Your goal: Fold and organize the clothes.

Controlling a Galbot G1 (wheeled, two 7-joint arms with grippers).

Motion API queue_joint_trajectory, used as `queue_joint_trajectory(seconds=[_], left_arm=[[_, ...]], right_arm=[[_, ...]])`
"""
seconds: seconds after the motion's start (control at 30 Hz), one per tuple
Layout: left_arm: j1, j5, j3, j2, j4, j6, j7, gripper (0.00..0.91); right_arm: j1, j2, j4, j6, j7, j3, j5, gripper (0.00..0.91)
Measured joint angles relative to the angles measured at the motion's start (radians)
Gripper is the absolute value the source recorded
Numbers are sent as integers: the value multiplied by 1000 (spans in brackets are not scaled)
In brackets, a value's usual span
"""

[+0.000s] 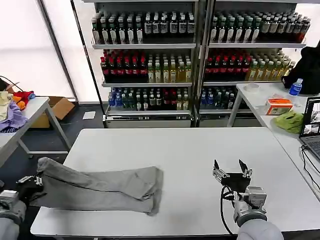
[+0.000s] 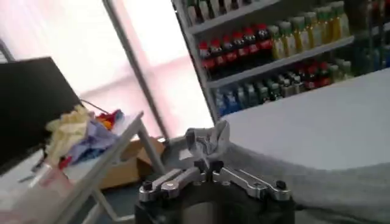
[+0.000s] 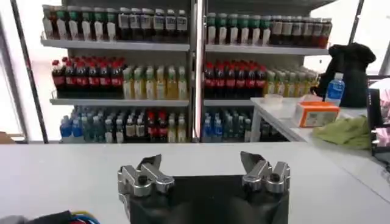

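- So the light grey cotton shirt (image 1: 100, 187) is lying in a long, loosely folded bundle along the near-left part of the white rectangular counter (image 1: 200, 150), with one end held up past the counter's left edge.
- The left end effector (image 1: 31, 181) is right at that raised end. From the wrist camera its fingers look closed on a bunched tuft of the grey fabric (image 2: 207, 141).
- Biggest risk, I'd say: it's only got a small pinch of cloth. Pull too quick and the tuft slips out, or the whole bundle drags off the counter edge onto the floor.
- Also, the fold already looks rumpled at the end farthest from the left end effector, so any tug could undo it instead of tidying it.
- The right end effector (image 1: 231, 172) hovers well apart from the shirt, jaws spread wide, holding nothing. Not pinning the cloth down, which doesn't help.
- Counter looks smooth, so the fabric will probably slide easily.
- Beyond the counter: metal shelves of bottled drinks (image 1: 150, 60), and a side table with a lime-green cloth (image 1: 289, 121).
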Motion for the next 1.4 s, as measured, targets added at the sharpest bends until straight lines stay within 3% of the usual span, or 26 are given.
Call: queue_joint_trajectory(seconds=[0.33,0.97,1.4], left_arm=[[-4,-13,45,11,-86,33,-10,0],[-76,-49,432,-183,-214,135,-123,0],[-113,-51,582,-241,-227,167,-146,0]], right_arm=[[-23,4,20,0,0,26,-4,907],[-96,47,76,0,11,43,-63,907],[-106,70,82,-1,13,35,-93,907]])
